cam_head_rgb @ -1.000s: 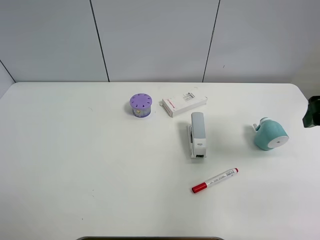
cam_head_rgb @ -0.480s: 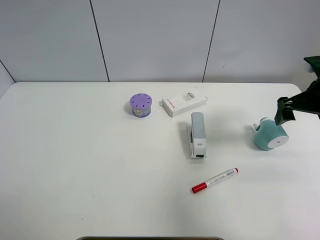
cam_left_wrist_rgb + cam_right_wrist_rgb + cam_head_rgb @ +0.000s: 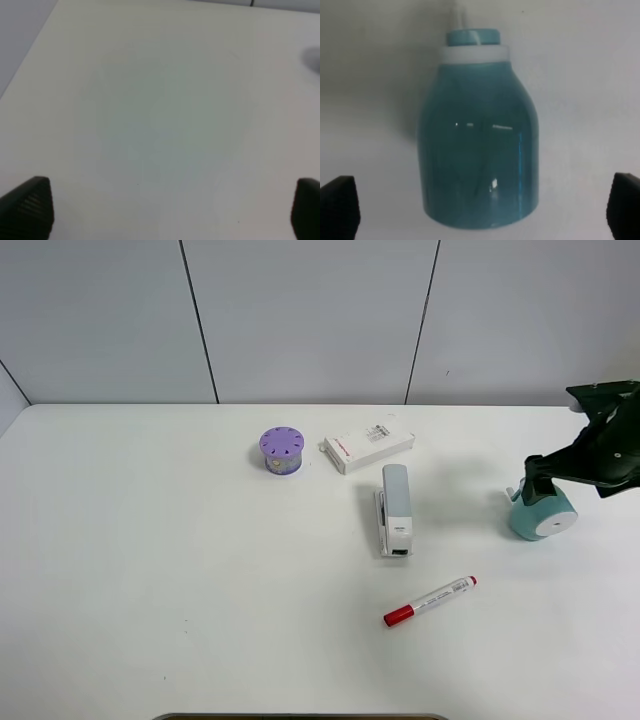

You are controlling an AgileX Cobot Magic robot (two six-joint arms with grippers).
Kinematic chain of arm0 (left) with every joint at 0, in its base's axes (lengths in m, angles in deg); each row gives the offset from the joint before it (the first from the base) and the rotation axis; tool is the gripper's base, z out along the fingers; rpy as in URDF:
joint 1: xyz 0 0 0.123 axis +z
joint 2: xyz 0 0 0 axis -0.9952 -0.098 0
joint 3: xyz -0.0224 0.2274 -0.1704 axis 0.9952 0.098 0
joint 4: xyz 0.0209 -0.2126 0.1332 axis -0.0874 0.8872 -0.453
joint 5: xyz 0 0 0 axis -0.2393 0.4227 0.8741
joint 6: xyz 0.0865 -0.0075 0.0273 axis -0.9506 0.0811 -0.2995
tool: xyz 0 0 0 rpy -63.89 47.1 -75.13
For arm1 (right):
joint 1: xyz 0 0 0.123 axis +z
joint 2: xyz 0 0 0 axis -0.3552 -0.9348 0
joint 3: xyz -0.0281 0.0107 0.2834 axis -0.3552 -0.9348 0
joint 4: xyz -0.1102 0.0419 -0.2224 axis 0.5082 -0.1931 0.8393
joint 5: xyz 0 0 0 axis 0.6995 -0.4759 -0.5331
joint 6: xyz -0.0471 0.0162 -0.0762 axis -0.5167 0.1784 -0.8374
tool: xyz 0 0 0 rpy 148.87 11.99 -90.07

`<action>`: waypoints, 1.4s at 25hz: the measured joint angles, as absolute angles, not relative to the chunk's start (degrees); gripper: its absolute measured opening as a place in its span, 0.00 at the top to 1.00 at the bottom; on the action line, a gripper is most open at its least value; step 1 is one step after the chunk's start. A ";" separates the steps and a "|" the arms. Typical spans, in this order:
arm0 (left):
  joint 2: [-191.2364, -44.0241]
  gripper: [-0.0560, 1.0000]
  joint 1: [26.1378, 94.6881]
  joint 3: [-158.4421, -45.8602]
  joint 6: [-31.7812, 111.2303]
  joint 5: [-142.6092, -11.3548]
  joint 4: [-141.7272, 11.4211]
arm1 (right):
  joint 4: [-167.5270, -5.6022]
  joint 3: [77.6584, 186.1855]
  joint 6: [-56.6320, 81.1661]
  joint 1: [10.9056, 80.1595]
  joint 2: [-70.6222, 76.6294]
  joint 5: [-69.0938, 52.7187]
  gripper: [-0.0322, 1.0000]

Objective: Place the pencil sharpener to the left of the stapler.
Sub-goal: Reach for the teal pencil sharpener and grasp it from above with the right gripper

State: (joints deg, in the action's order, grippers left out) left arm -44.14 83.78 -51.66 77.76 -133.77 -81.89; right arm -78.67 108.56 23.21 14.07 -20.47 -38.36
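Right wrist view: right gripper (image 3: 480, 210) spread wide, fingertips flanking the pencil sharpener (image 3: 479, 145), touching nothing. Lying on its side on the table (image 3: 150, 570), well right of the stapler (image 3: 394, 508). Seemingly the grasp step. Next: lower, clamp the barrel, lift, carry over to the stapler's left.

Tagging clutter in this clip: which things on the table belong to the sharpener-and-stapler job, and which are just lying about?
Part of the job: pencil sharpener; stapler; right gripper, open around the sharpener.

Just lying about: purple cylinder; white box; red-capped marker.
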 joint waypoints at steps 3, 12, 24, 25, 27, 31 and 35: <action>-44.14 0.04 83.78 -51.66 77.76 -133.77 -81.89 | -78.67 108.56 22.78 14.07 -22.17 -36.49 0.01; -44.14 0.04 83.78 -51.66 77.76 -133.77 -81.89 | -79.02 108.57 22.34 14.07 -26.98 -31.78 0.01; -44.14 0.04 83.78 -51.66 77.76 -133.77 -81.89 | -79.93 108.62 21.91 14.07 -32.97 -28.86 0.01; -44.14 0.04 83.78 -51.66 77.76 -133.77 -81.89 | -79.93 108.62 21.91 14.07 -33.40 -28.48 0.01; -44.14 0.04 83.78 -51.66 77.76 -133.77 -81.89 | -79.93 108.62 21.87 14.07 -33.86 -28.07 0.01; -44.14 0.04 83.78 -51.66 77.76 -133.77 -81.89 | -79.93 108.62 21.78 14.07 -34.12 -27.94 0.01; -44.14 0.04 83.78 -51.66 77.76 -133.77 -81.89 | -79.93 108.62 21.44 14.07 -34.12 -27.94 0.01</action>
State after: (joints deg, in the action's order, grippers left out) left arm -44.14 83.78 -51.66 77.76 -133.77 -81.89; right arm -79.93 108.62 21.44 14.07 -34.12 -27.94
